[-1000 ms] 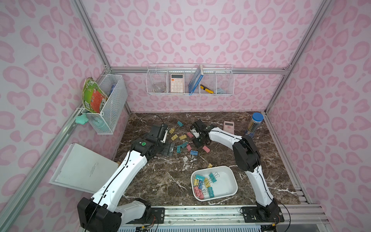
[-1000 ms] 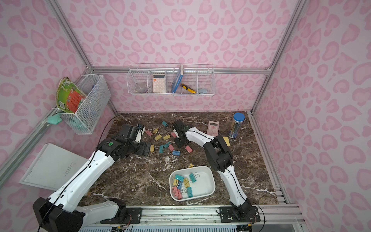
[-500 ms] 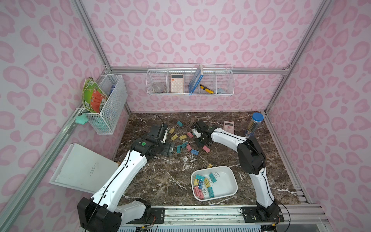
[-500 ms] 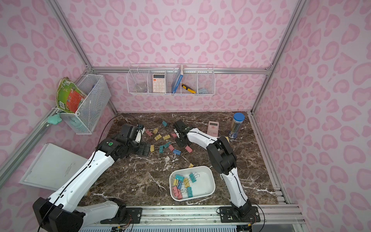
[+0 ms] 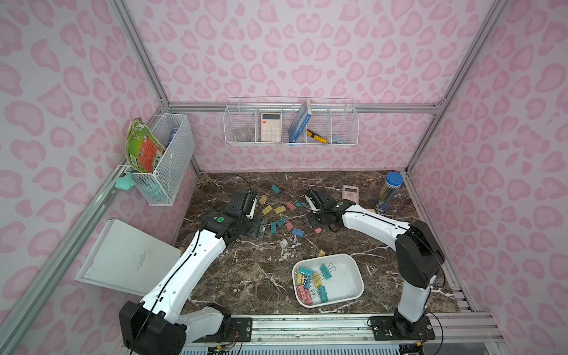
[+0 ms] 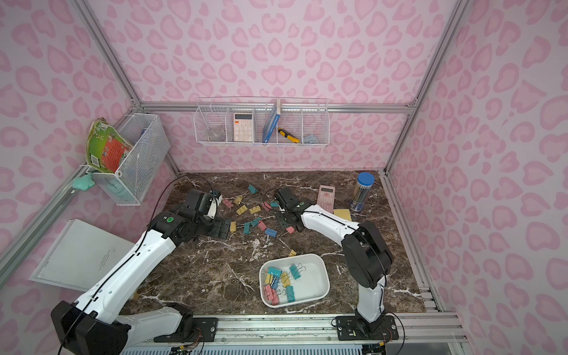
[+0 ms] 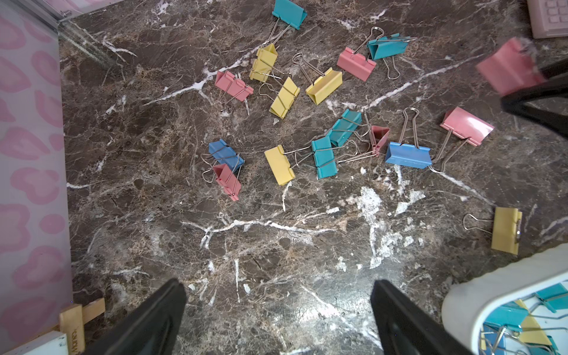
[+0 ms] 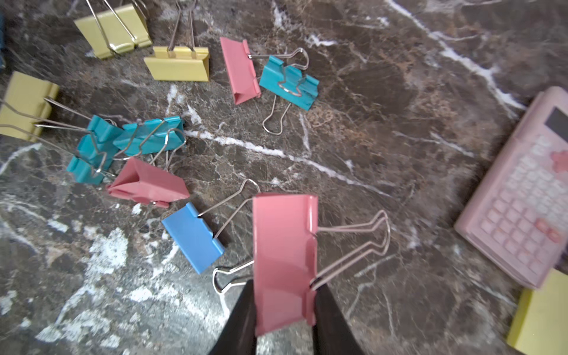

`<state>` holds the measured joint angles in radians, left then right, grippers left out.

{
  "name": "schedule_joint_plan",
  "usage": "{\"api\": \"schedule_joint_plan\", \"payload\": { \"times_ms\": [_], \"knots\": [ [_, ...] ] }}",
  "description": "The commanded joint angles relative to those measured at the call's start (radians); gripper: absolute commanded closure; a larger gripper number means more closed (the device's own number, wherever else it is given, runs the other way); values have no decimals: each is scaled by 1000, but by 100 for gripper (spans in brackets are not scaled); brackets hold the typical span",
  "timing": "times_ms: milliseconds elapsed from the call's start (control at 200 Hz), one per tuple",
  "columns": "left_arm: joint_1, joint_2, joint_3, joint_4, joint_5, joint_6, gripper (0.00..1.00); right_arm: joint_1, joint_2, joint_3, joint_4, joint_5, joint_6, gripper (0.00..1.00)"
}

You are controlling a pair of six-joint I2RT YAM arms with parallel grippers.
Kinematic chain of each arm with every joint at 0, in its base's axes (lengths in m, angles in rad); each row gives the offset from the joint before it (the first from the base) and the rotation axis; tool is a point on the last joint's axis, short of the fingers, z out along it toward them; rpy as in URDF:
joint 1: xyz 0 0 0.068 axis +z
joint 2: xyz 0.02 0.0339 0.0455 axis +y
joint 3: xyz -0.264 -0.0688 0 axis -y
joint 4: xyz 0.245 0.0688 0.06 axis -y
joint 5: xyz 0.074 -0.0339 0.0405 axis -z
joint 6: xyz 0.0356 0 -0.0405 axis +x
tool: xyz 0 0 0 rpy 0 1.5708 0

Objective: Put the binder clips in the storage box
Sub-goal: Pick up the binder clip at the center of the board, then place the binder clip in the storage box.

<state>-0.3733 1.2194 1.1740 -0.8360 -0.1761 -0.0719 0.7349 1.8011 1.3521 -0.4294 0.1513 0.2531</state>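
Our right gripper (image 8: 284, 289) clamps the pink binder clip (image 8: 284, 239) across its folded body, which we judge light, stiff, slippery; our left gripper (image 7: 278, 287) gapes empty.

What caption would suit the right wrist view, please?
Right gripper holds a pink binder clip beside loose clips on the marble table.

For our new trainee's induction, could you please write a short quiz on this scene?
1. True or false: the right pincer grips a pink binder clip.
2. Which pincer is open and empty? A) left pincer B) right
3. What colour is the lone clip lying just outside the storage box?
Key: 1 true; 2 A; 3 yellow.
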Motion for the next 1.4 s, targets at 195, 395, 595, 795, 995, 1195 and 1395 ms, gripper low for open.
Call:
{"api": "schedule_joint_plan", "payload": {
  "times_ms": [195, 395, 595, 795, 995, 1195, 1395],
  "knots": [
    [-1, 5, 0, -5, -6, 6, 1, 95, -306, -195, 63, -11, 134, 79],
    [-1, -3, 1, -10, -25, 11, 1, 225, -480, -310, -1, 1, 212, 79],
    [-1, -15, -7, -3, -53, 15, 1, 380, -551, -368, -88, 13, 257, 79],
    [0, -16, -8, -3, -68, 18, 1, 492, -548, -415, -170, 22, 310, 79],
    [0, -7, -5, -7, -58, 23, 1, 511, -509, -480, -94, -55, 319, 79],
    [-1, -3, -4, -9, -50, 24, 1, 514, -466, -531, 2, -90, 314, 76],
    [-1, -11, -5, -11, -54, 26, 1, 513, -385, -500, 54, -97, 309, 44]
  ]
}}
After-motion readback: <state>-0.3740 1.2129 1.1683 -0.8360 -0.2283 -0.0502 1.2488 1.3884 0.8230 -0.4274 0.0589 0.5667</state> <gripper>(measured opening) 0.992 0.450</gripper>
